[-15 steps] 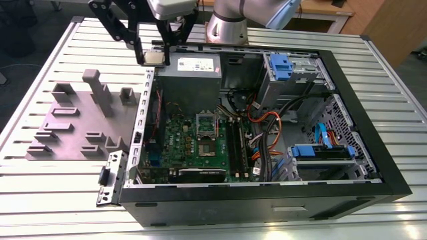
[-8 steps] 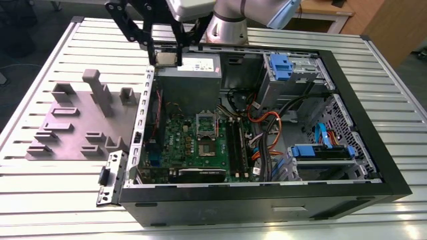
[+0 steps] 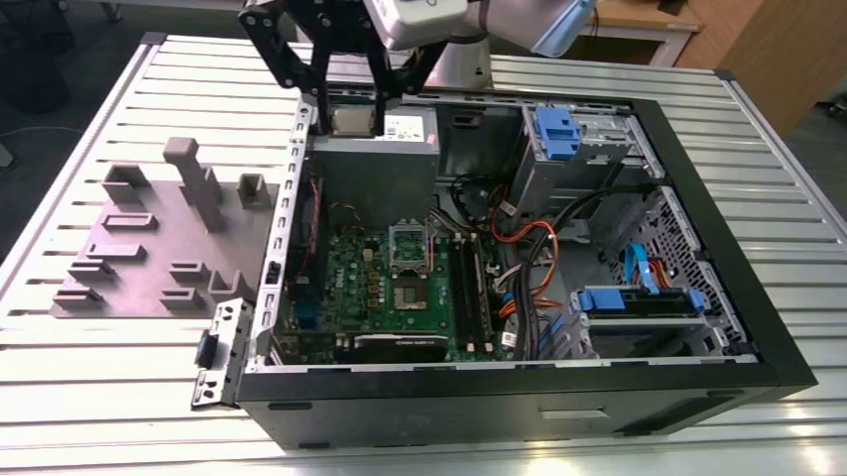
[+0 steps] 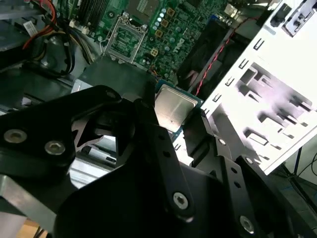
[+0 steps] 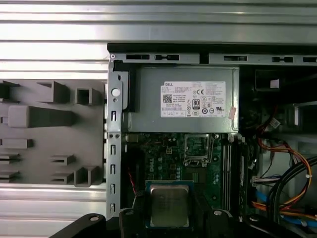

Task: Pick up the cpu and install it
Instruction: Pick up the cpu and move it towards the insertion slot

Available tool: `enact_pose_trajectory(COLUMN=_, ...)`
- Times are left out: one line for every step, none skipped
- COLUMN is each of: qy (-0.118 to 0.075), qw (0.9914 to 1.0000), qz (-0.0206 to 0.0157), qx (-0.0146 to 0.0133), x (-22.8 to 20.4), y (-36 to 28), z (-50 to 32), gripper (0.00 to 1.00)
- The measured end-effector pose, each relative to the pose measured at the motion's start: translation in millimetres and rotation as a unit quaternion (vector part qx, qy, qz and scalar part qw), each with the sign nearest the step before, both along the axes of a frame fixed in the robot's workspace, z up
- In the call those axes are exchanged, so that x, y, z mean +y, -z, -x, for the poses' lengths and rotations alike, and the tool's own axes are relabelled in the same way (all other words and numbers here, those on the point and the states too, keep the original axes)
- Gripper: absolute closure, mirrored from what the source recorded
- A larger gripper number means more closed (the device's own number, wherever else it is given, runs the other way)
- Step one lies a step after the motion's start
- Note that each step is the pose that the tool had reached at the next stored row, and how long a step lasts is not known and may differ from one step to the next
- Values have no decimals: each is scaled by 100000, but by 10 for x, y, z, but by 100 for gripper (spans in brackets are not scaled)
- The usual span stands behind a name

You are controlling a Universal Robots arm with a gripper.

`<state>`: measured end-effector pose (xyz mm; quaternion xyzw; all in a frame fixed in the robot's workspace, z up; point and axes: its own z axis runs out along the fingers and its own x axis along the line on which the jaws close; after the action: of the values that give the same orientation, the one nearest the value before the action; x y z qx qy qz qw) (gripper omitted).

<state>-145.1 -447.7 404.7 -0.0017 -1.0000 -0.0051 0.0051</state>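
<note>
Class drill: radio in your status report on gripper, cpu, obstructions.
Gripper shut on cpu, aloft over open case. Not yet in socket. No obstruction seen over socket.

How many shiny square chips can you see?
1. The cpu is clamped in the gripper's jaws, over the open computer case. More could be hidden under the cables.

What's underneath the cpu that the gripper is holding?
In the exterior view the cpu appears to hang over the grey power supply inside the case. The patch directly beneath the cpu is covered by it.
</note>
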Motion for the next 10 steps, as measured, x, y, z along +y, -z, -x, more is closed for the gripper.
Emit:
enact_pose_trajectory(qy=-2, qw=100000, qz=-1, qx=0, x=-22, y=5, z=-7, gripper=53)
enact_pose_trajectory(qy=1, qw=100000, qz=-10, qx=-7, x=-31, y=11, z=-26, gripper=53)
enact_pose_trajectory(qy=-3, qw=100000, qz=-8, qx=-5, x=-37, y=15, z=-52, gripper=53)
enact_pose_trajectory(qy=-10, qw=100000, qz=10, qx=5, x=-41, y=17, z=-82, gripper=53)
enact_pose_trajectory(qy=1, qw=100000, qz=4, qx=1, x=-43, y=21, z=-118, gripper=53)
enact_pose_trajectory(qy=3, qw=100000, qz=1, qx=0, x=-45, y=24, z=-157, gripper=53)
enact_pose_trajectory(qy=-1, qw=100000, qz=4, qx=2, x=-47, y=27, z=-195, gripper=53)
enact_pose_trajectory(qy=-7, qw=100000, qz=1, qx=2, x=-50, y=30, z=-234, gripper=53)
enact_pose_trajectory(qy=-2, qw=100000, qz=1, qx=1, x=-52, y=33, z=-271, gripper=53)
enact_pose_trajectory(qy=3, qw=100000, qz=3, qx=-1, x=-54, y=36, z=-307, gripper=53)
